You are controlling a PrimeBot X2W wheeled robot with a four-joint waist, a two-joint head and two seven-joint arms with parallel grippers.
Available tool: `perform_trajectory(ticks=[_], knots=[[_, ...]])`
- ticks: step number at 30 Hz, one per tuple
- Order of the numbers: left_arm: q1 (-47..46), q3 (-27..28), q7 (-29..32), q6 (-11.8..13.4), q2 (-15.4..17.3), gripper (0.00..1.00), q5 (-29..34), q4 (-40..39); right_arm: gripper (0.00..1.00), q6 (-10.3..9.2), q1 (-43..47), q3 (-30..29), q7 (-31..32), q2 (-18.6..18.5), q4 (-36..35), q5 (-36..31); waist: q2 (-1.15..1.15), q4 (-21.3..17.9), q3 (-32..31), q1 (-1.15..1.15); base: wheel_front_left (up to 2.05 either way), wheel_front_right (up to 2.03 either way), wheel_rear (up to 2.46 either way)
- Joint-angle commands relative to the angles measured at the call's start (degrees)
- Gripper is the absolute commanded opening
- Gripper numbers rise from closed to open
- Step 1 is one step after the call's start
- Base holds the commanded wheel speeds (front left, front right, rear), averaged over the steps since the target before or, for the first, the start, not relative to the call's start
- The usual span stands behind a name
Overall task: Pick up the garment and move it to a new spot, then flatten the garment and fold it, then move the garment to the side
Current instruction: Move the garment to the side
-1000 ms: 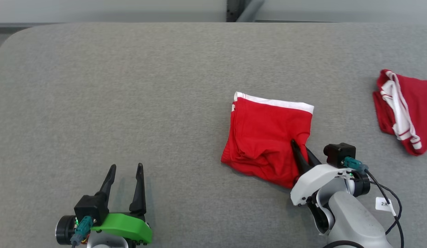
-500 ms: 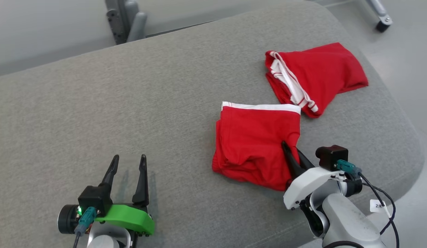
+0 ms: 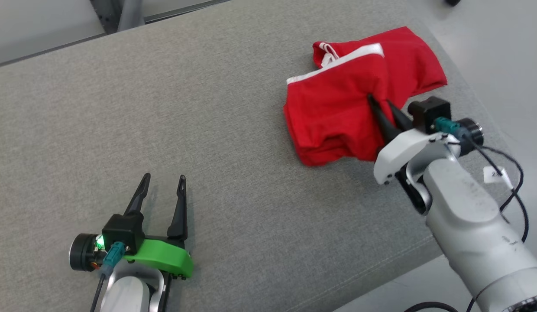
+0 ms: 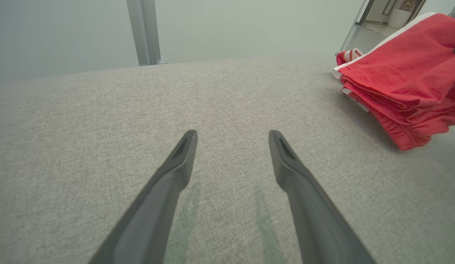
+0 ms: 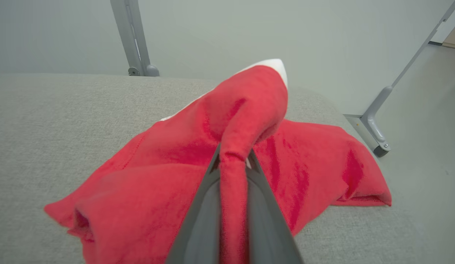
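Folded garment held by the right gripper near the table's far right corner.

The right gripper [image 3: 380, 99] is clamped on a raised ridge of the soft red knit garment with a white waistband [image 3: 333, 117]. It hangs above the grey woven-fabric table [image 3: 208, 108] and overlaps a second red, white-trimmed garment [image 3: 418, 65] beside the right edge. The left gripper [image 3: 164, 177] rests on the near side with its fingers spread and holds nothing. Risk: the pinch seems to take only the top layers, so the limp stacked folds may slide apart or drag the neighbouring garment over the edge.
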Motion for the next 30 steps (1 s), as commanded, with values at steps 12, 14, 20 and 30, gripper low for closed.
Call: perform_trajectory(ticks=[12, 14, 20, 30], knots=[[-2.21, 1.25, 0.03, -0.75, 0.26, 1.00, 2.19, -0.48, 0.00, -0.12, -12.84, -6.77, -0.11, -14.66, 13.58, -7.66, 0.00, 10.60, 7.07, 0.00, 0.00, 0.00, 0.00], [-2.54, 1.33, 0.03, -0.86, 0.26, 1.00, 2.48, -0.52, 0.26, -0.12, -13.73, -9.79, -0.11, -16.56, 15.57, -9.26, 0.00, 11.20, 7.72, 0.00, 0.00, 0.00, 0.00], [-2.58, 1.83, 0.03, -1.02, 0.26, 1.00, 2.52, -0.27, 1.00, -0.12, -11.93, -16.98, -0.11, -15.48, 17.71, -13.83, 0.00, 11.64, 7.88, 0.00, 0.00, 0.00, 0.00], [-0.89, 2.02, 0.03, 0.05, 0.26, 1.00, 0.51, -0.46, 1.00, -0.12, -2.62, -21.32, -0.10, -7.07, 1.79, -16.16, 0.00, 11.41, 3.64, 0.00, 0.00, 0.00, 0.00]])
